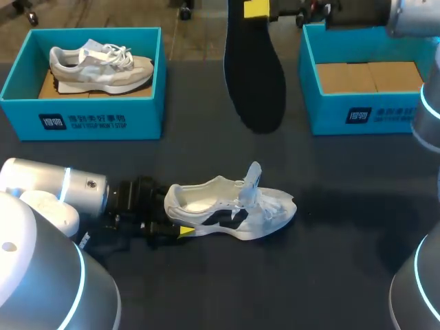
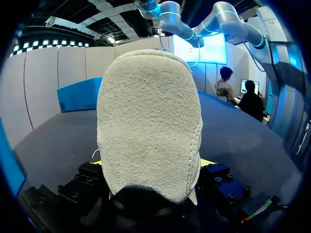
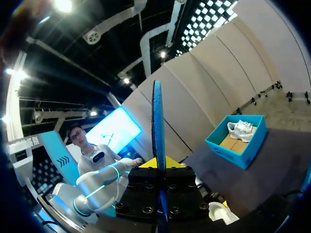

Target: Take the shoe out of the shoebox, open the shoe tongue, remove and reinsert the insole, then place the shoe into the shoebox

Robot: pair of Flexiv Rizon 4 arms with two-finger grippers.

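Your left pincer [image 1: 180, 230] is closed on the heel of the shoe [image 1: 234, 206], pinning it to the worktop [image 1: 330, 261] toward 6 o'clock, tongue [image 1: 253, 180] up. Your right pincer [image 1: 258, 8] grips the insole [image 1: 254, 75] at 12 o'clock, likely poised for reinsertion.

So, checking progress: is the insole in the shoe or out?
Out: the right gripper holds the insole aloft, apart from the shoe.

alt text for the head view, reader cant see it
The left gripper holds a white shoe by its heel on the dark table while the right gripper holds the black insole aloft. Behind, the left teal shoebox holds a second shoe; the right shoebox has none.
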